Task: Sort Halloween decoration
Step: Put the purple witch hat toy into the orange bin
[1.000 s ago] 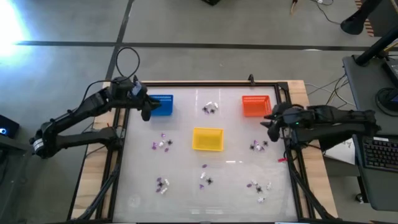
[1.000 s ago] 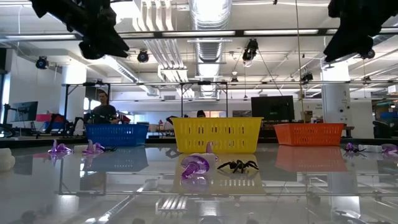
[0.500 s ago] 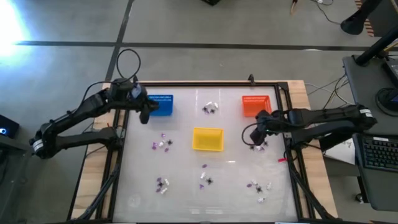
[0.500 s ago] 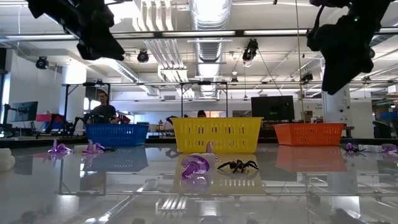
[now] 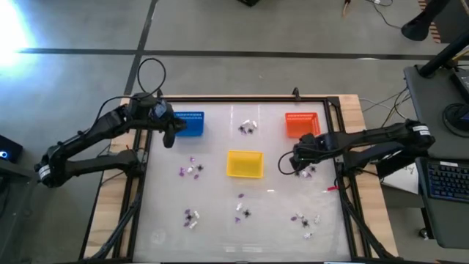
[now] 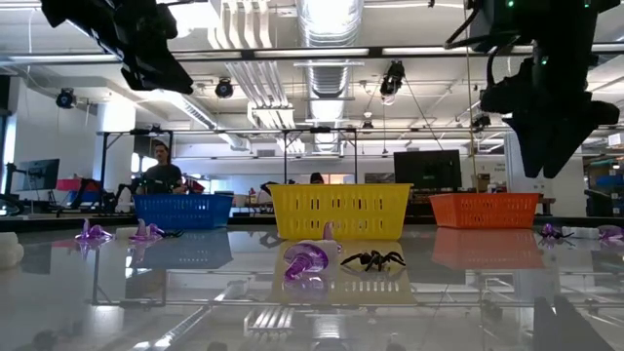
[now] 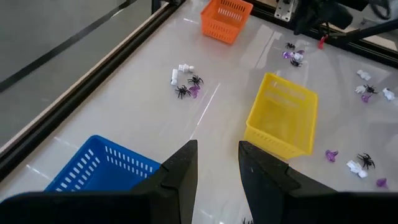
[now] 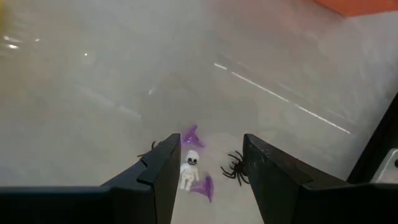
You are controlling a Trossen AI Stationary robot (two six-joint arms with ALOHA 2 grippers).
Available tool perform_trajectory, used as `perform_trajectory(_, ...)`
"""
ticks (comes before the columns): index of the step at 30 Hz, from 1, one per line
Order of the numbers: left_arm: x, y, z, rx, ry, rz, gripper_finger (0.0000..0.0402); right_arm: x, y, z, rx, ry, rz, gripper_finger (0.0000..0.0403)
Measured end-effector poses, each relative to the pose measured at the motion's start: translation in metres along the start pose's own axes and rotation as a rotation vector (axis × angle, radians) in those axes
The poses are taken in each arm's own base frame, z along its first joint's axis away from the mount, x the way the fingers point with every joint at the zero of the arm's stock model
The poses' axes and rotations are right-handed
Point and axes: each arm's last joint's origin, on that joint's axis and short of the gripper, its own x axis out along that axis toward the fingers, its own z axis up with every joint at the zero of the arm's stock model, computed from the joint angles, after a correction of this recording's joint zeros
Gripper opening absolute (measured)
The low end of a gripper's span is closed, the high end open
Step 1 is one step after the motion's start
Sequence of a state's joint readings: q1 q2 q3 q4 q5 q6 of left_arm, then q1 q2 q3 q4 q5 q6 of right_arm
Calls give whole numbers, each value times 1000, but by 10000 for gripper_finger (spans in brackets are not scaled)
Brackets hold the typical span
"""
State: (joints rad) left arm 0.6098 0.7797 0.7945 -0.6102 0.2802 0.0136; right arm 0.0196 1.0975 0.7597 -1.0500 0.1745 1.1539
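Below right gripper (image 8: 205, 163), jaws apart: tiny white skull (image 8: 189, 167), purple bits, black spider (image 8: 234, 168).

Left arm: dark, jointed, reaches in from the left side, elbow bent, wrist angled down.
Left claw (image 5: 171, 136): hangs above the worktop, its two dark fingers (image 7: 180, 177) parted by a narrow gap, nothing between them.
Right arm: stretches inward from the right side, nearly straight, forearm low.
Right claw (image 5: 297, 162): points down, fingers (image 8: 158, 177) partly open, empty.
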Motion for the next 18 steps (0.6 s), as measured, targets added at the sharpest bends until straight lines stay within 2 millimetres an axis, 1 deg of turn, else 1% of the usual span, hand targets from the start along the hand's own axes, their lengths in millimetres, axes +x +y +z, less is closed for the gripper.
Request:
perform_trajectory(4, -2, -1, 3, 39, -13, 0, 99, 8, 4, 0, 19, 20, -38, 167)
perform_trajectory(12, -2, -1, 3, 42, -14, 1, 99, 28, 16, -1, 21, 114, -98, 167)
perform_trajectory(18, -2, 0, 3, 47, -13, 1, 99, 40, 25, 0, 28, 149, -90, 167)
